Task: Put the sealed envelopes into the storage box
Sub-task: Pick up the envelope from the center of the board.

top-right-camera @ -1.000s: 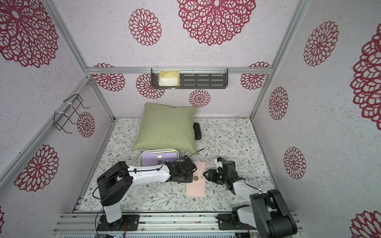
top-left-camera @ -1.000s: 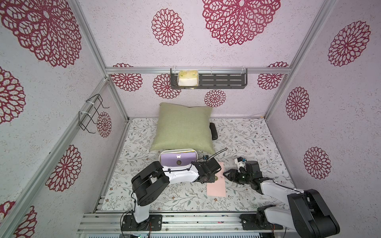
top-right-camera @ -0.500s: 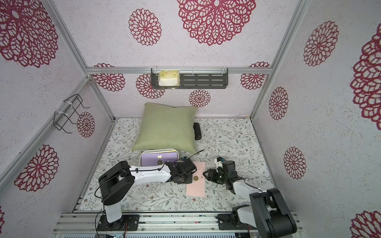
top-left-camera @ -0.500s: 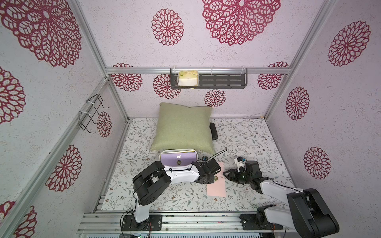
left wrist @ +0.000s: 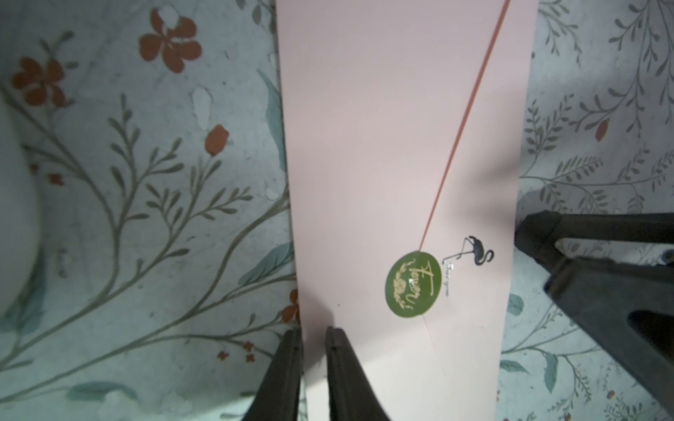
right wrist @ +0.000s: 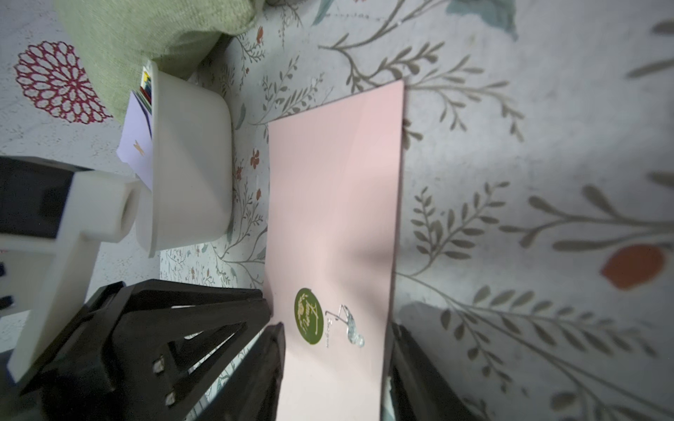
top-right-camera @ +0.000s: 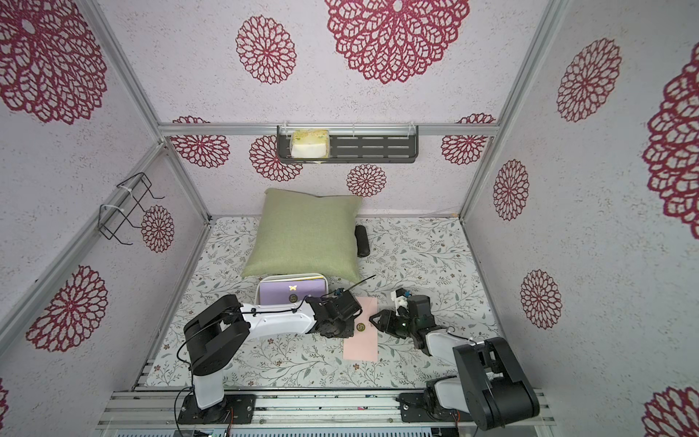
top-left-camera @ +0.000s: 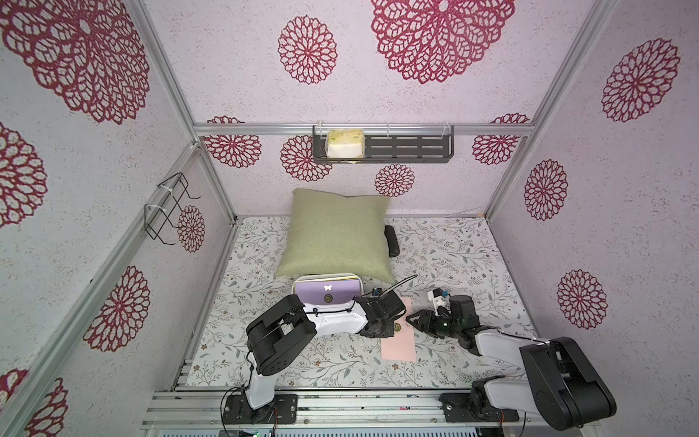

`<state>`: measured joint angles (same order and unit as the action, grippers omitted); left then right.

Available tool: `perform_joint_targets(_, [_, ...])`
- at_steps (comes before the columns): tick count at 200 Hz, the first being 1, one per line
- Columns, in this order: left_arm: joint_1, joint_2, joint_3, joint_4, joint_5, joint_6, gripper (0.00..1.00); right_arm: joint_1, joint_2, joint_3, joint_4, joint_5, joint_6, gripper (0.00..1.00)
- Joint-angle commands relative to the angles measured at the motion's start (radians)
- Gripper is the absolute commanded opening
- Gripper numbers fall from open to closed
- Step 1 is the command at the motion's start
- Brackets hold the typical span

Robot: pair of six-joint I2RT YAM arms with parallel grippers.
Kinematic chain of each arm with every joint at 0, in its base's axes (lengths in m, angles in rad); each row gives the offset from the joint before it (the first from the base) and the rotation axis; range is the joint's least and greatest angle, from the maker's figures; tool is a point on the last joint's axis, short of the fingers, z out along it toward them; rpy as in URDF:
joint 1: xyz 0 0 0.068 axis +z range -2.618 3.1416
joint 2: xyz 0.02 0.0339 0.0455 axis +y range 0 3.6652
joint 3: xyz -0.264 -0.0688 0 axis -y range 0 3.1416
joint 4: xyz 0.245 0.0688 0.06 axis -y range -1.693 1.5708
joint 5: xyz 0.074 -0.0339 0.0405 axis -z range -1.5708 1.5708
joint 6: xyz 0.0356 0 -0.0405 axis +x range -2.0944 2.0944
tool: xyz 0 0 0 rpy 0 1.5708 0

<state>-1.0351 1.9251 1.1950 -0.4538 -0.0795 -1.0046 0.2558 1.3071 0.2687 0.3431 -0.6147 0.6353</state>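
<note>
On the mat [top-left-camera: 454, 257], the pink envelope [top-left-camera: 401, 346] lies seal-up; long axis front-to-back.

The round green sticker [left wrist: 413, 284] on the flat pink paper envelope [left wrist: 364, 145] seems to read "Flowers" in gold script. The tiny print beside the flamingo drawing [left wrist: 476, 251] is illegible.

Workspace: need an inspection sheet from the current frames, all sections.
Surface: floral-print table cover, lying flat.
Job's things: pink paper envelope with round green seal flat on the cover, outside the white plastic storage box; lilac envelope topmost in the box, coloured edges behind it.
Clutter: green fabric cushion against the box's far side; small black cylinder beside it.
End effectors: left end effector jaws nearly closed astride the pink envelope's edge, grip unclear; right end effector open at the opposite edge.
Cables: thin black cable arching off the left wrist.
Surroundings: dark slotted wall shelf holding a yellow-white packet; black wire rack on a side wall.
</note>
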Motion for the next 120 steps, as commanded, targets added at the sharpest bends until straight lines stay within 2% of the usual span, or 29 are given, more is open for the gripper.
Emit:
perform_joint_targets(1, [0.004, 0.028, 0.009, -0.017, 0.013, -0.005, 0.19, -0.001, 0.019, -0.021, -0.001, -0.046, 0.058, 0.51])
perform_joint_targets(51, [0.004, 0.029, 0.012, -0.015, 0.017, -0.003, 0.18, -0.002, -0.007, -0.023, 0.078, -0.125, 0.173, 0.51])
perform_joint_targets(120, [0.004, 0.028, 0.006, -0.003, 0.024, 0.0, 0.18, -0.001, -0.095, -0.049, 0.133, -0.161, 0.278, 0.51])
